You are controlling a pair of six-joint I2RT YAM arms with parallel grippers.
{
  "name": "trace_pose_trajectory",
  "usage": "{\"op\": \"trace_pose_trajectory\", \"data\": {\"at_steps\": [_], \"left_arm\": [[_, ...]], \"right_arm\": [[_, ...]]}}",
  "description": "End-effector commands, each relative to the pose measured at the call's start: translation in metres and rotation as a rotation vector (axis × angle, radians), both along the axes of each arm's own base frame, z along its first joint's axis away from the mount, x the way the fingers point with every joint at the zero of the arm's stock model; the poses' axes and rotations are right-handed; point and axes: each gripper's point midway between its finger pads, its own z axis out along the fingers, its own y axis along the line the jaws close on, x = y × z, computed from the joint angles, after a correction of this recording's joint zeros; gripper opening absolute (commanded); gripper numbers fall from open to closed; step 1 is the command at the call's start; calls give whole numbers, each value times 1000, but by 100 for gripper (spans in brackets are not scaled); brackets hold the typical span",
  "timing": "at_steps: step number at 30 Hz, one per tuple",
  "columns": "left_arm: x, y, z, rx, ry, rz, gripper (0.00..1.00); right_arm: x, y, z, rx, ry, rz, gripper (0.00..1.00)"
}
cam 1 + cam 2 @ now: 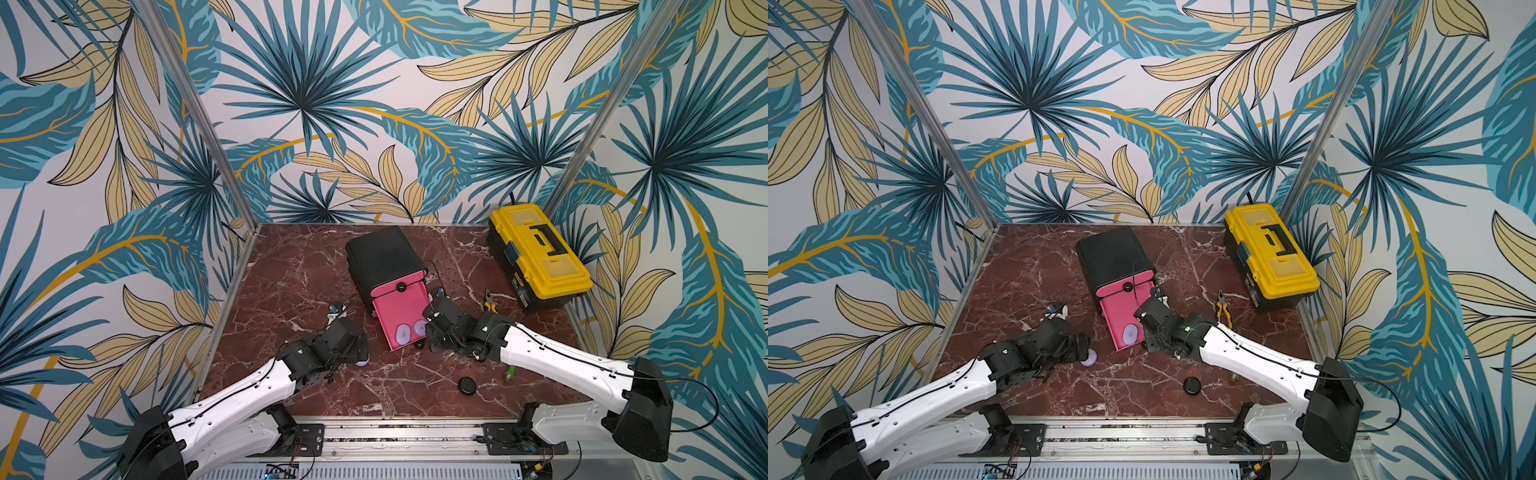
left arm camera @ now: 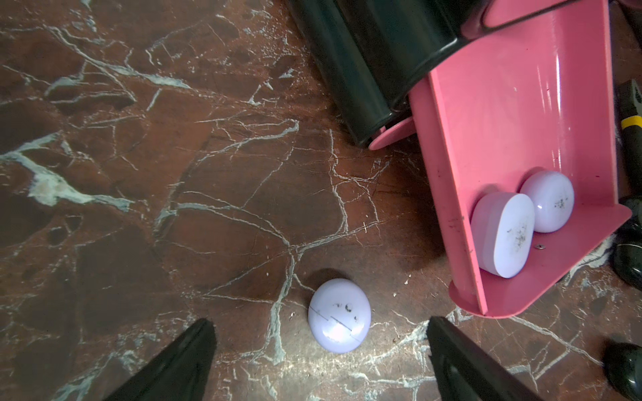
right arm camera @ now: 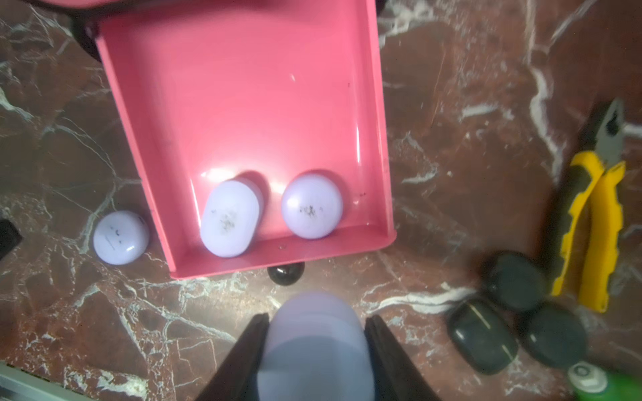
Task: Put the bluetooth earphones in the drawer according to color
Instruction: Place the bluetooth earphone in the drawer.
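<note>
Top views: small black rounded cabinet (image 1: pixel 384 257) sits on the red-brown marble counter (image 1: pixel 291 282). One pink drawer (image 1: pixel 395 307) is pulled out toward 5 o'clock, with two lilac pebble-shaped earphone cases (image 1: pixel 403 333) at its front end. A round lilac case (image 1: pixel 1089 357) lies on the counter at the drawer's 8 o'clock, a round black case (image 1: pixel 467 385) at its 5 o'clock.

Left wrist: left tool (image 2: pixel 319 323) spread wide, round lilac case between its fingers, clear of both.

Right wrist: right tool (image 3: pixel 316 323) narrowed onto a third lilac case (image 3: pixel 312 347), blurred, just short of the drawer's front wall. Three black cases (image 3: pixel 481 343) cluster beside yellow-handled pliers (image 3: pixel 590 225).
</note>
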Motion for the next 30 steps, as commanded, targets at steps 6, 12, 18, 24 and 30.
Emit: {"op": "trace_pose_trajectory", "data": {"at_steps": [6,12,18,24,30], "left_arm": [[0,8,1,7,-18,22,100],[-3,14,5,11,-30,32,100],[-4,18,7,17,-34,40,100],[-5,20,8,18,-35,45,100],[-5,21,9,18,-35,46,100]], "right_arm": [[44,13,19,-121,-143,114,41],[68,20,8,-167,-192,160,41],[90,16,-9,-191,-190,168,41],[106,13,-28,-234,-180,173,42],[111,16,-45,-257,-160,193,42]]}}
